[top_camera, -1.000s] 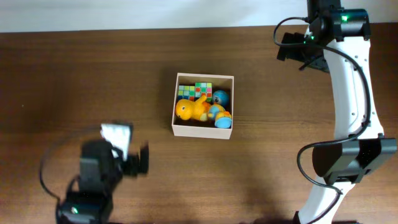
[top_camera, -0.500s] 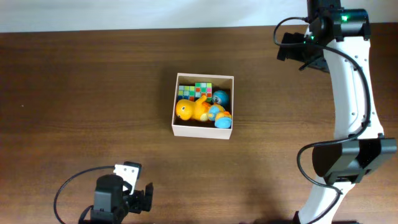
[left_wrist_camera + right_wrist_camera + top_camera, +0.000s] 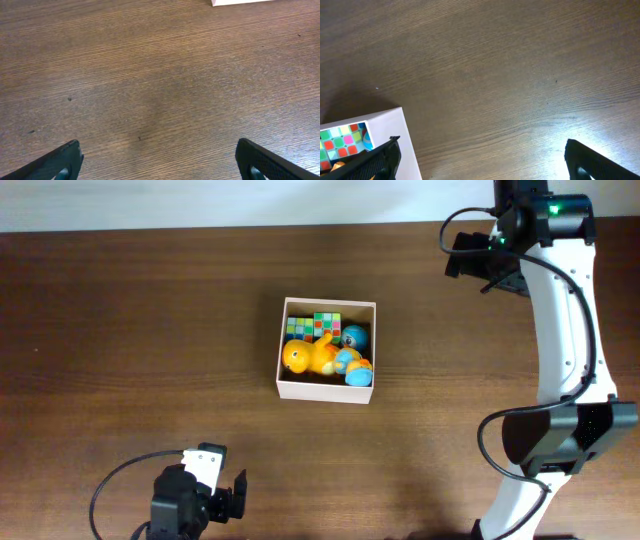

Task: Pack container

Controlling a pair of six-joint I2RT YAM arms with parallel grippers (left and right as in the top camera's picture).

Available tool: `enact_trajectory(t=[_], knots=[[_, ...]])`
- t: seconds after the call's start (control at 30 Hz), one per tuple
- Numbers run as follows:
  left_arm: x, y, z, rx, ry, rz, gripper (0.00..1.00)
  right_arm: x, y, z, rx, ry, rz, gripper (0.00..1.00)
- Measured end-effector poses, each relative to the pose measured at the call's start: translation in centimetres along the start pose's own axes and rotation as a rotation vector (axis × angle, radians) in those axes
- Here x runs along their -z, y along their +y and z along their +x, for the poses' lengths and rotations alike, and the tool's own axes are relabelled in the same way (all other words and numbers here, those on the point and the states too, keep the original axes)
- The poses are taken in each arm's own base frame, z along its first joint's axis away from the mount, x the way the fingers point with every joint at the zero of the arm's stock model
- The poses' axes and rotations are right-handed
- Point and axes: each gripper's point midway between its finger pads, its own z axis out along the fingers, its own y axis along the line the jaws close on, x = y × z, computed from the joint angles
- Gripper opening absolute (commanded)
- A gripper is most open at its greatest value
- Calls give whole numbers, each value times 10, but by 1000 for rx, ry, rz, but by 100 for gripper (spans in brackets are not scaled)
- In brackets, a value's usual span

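two arms are seen at a dark wooden table (image 3: pixel 120 330). at the lower left of the overhead view, the left gripper (image 3: pixel 232 495) is held close to the near edge. it is well apart from the container (image 3: pixel 325 391). in the left wrist view its black fingers (image 3: pixel 60 160) are spread wide at the bottom corners. only bare wood grain is seen between them, so nothing is gripped. a white corner of the container (image 3: pixel 240 2) is just caught at the top edge of that view.

near the middle of the table the container is set upright with its top open. several toys are packed inside, pressed close together. a multicoloured puzzle cube (image 3: pixel 313 326) is lodged in the far left corner, and a yellow-orange toy figure (image 3: pixel 303 357) is laid just in front of it. a blue ball (image 3: pixel 355 336) is placed at the far right, and a pale blue piece (image 3: pixel 359 376) is tucked in the near right corner.

at the far right the right gripper (image 3: pixel 463 262) is held beyond the container and apart from it. in the right wrist view its fingers (image 3: pixel 375 160) are likewise spread wide and empty. the container's white wall (image 3: pixel 395 130) and the cube (image 3: pixel 340 142) are seen at the lower left.
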Motion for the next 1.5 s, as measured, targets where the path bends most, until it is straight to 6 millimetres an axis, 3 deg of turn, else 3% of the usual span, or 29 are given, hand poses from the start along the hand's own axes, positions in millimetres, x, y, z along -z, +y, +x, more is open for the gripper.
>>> enact_trajectory(t=[0.6,0.7,0.83,0.9,0.97,1.2,1.37,1.5], knots=[[0,2,-2,1,-8,-11,99,0,0,0,1,0,0,99],[2,3,-35,1,-142,-17,99,0,0,0,1,0,0,99],[28,6,-117,-2,-505,-35,99,0,0,0,1,0,0,99],[42,10,-145,3,-651,-55,99,0,0,0,0,-1,0,99],[49,13,-159,12,-749,-69,99,0,0,0,1,0,0,99],[26,18,-146,53,-744,-86,99,0,0,0,0,0,0,99],[24,27,-142,74,-727,-135,99,0,0,0,0,0,0,99],[12,31,-126,80,-645,-161,99,0,0,0,0,0,0,99]])
